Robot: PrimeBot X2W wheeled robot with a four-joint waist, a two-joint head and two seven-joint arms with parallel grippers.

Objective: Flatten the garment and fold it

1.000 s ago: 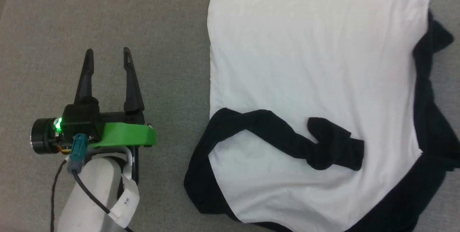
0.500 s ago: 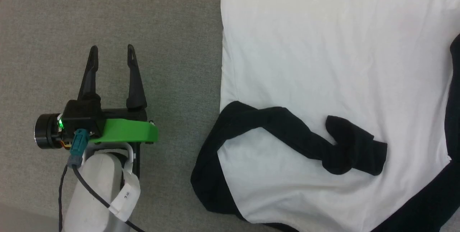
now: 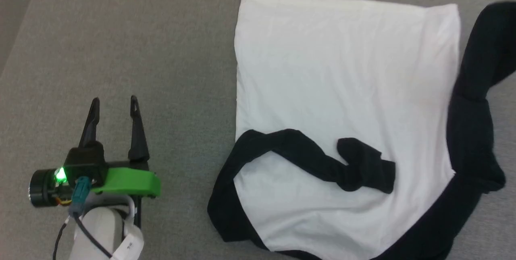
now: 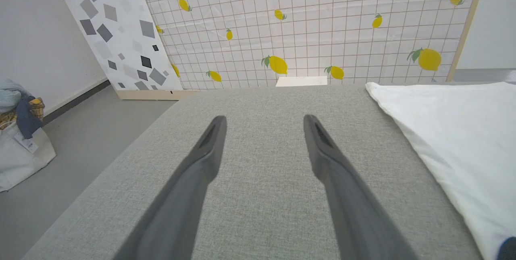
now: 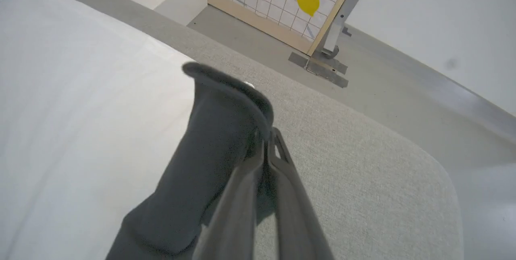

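The garment [image 3: 342,70] lies on the grey counter [image 3: 161,50] toward my right. Its long axis runs from me to the far edge, with the straight white hem at the far end and the black-trimmed shoulders nearest me. My right tool [image 5: 269,137] is pressed together, pinching the black sleeve [image 5: 217,131] on that side. That sleeve stands up off the counter beside the white body. The other sleeve [image 3: 322,159] is flopped in a twisted band across the near part of the white cloth. My left tool [image 3: 115,100] is spread wide over bare counter, well apart from the garment's straight left edge. Open grey surface runs from that edge to the counter's rounded far-left corner. A narrower strip shows past the hem, and a lemon-print panel [image 4: 322,30] stands beyond it.
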